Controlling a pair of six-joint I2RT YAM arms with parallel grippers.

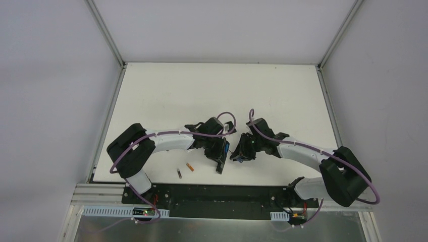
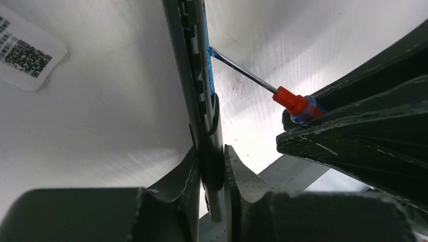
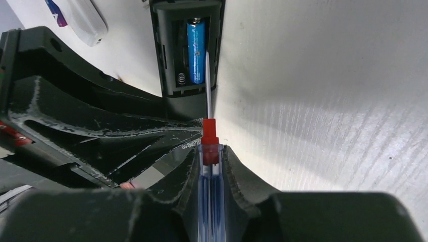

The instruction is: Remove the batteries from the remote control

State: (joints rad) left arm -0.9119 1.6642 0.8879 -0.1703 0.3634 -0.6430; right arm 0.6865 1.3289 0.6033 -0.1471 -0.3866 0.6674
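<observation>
My left gripper point(image 2: 211, 164) is shut on the black remote control point(image 2: 202, 101), holding it on edge; it shows in the top view point(image 1: 220, 154) and in the right wrist view point(image 3: 186, 55) with its battery bay open. One blue battery point(image 3: 196, 50) sits in the bay beside an empty slot with a spring. My right gripper point(image 3: 211, 159) is shut on the blue-handled screwdriver point(image 3: 210, 151), whose tip rests against the blue battery. The screwdriver also shows in the left wrist view point(image 2: 295, 103). Two loose batteries lie on the table, one orange point(image 1: 190, 167) and one dark point(image 1: 179, 174).
A white remote point(image 3: 83, 17) lies beyond the black one, at the upper left of the right wrist view. A white label with a QR code point(image 2: 25, 53) is on the table. The table's near edge and the arm bases point(image 1: 222, 199) are close behind.
</observation>
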